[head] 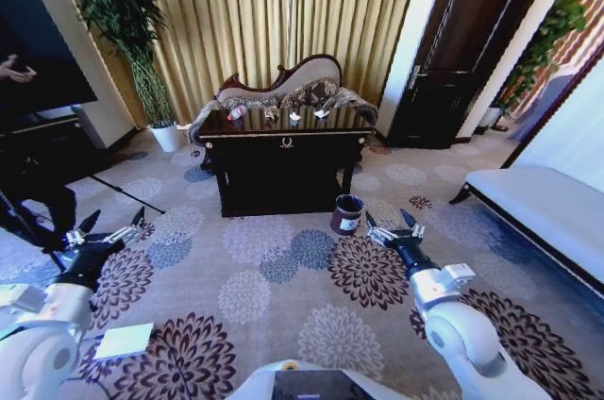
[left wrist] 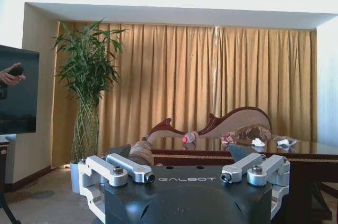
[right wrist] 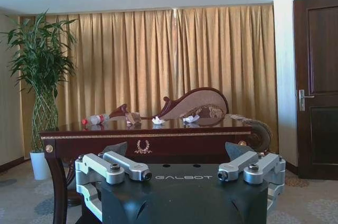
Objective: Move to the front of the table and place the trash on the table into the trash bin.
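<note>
The dark glossy table [head: 283,143] stands some way ahead on the flowered carpet. Its top carries the trash: a clear bottle with a red cap [head: 236,113], a tan wrapper [head: 270,114] and two white paper wads [head: 294,117]. The maroon trash bin [head: 347,214] sits on the floor by the table's front right corner. My left gripper [head: 106,228] hangs open low on the left, far from the table. My right gripper [head: 394,226] is open just right of the bin. The right wrist view faces the table [right wrist: 142,137], the bottle [right wrist: 95,120] and the wads [right wrist: 158,121]. The left wrist view catches the bottle [left wrist: 188,138].
An ornate sofa [head: 293,89] stands behind the table before the gold curtains. A tall plant in a white pot [head: 166,136] is at the back left, a dark door [head: 453,51] at the back right. A white bench [head: 538,207] lines the right; a tripod leg [head: 127,194] crosses the left floor.
</note>
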